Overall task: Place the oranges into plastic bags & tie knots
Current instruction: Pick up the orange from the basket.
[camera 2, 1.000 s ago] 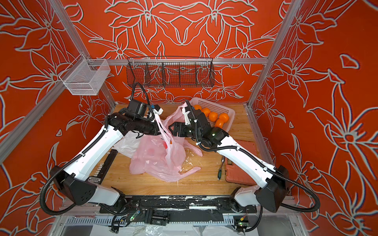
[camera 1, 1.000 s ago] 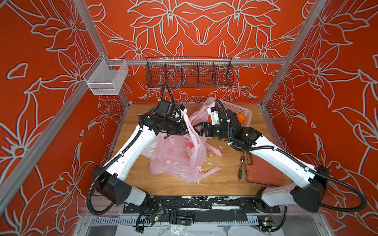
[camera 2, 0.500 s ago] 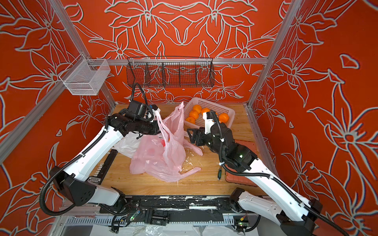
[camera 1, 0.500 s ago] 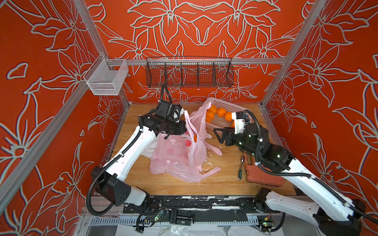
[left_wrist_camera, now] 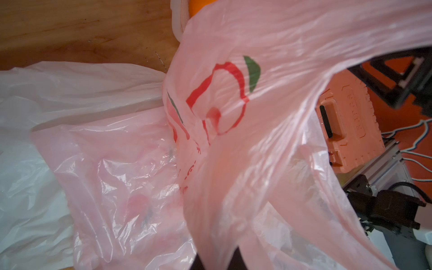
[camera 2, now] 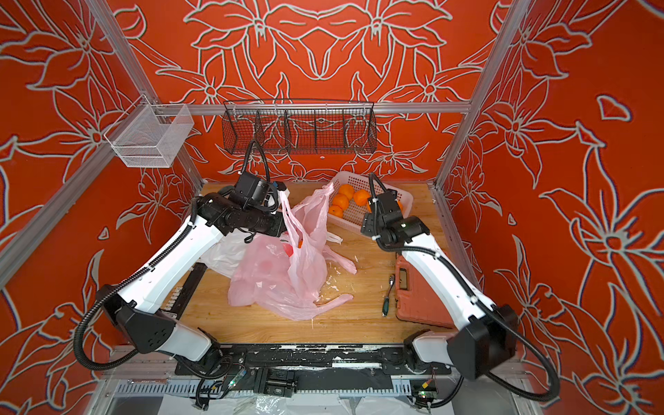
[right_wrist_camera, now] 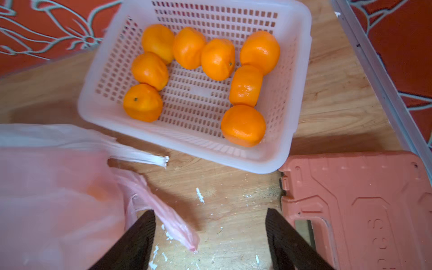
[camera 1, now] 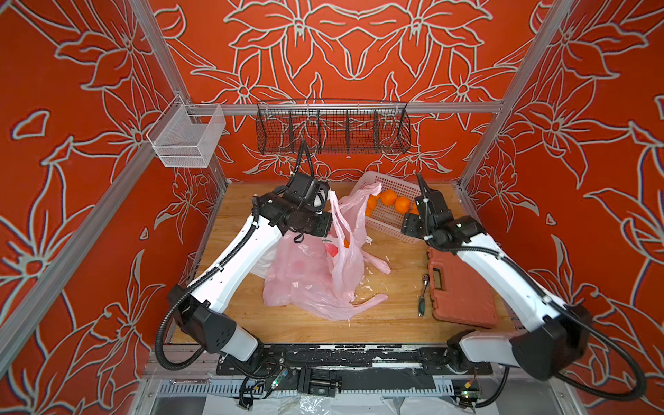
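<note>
Bag (left_wrist_camera: 233, 145) between closed left fingers (left_wrist_camera: 236, 260)

Red tool case (camera 1: 463, 294) beside, perhaps, a ratchet (camera 1: 423, 296); wire rack (camera 1: 332, 131) on wall.

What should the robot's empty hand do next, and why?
Probably move the open, empty right gripper forward onto the nearest small round orange in the white perforated plastic basket and close on it. Eight oranges lie there, while the left gripper holds the translucent pink plastic bag up by its handle, seemingly ready for filling.
</note>
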Controlling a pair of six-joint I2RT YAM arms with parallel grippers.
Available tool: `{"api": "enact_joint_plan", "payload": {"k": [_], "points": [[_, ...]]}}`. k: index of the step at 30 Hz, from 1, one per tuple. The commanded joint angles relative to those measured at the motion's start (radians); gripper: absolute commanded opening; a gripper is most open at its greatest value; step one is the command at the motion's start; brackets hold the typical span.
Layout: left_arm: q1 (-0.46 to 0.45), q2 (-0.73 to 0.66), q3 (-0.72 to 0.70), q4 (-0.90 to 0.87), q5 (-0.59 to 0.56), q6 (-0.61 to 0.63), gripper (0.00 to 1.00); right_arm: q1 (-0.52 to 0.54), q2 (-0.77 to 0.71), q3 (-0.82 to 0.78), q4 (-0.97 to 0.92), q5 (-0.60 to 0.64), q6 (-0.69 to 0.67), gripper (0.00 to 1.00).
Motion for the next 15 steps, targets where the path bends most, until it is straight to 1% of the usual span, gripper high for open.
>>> {"api": "enact_joint_plan", "payload": {"k": [1,7,15], "points": [[-0.002,0.015,0.027,-0.047,-0.057,0.031,0.0,-0.055,0.119,0.103,-0.096,-0.026,-0.026,0.76],[-0.004,0.009,0.032,-0.053,-0.066,0.045,0.0,-0.154,0.323,0.218,-0.091,-0.066,-0.031,0.75],[-0.004,-0.003,0.017,-0.057,-0.07,0.047,0.0,-0.2,0.531,0.377,-0.155,-0.067,-0.048,0.74]]}}
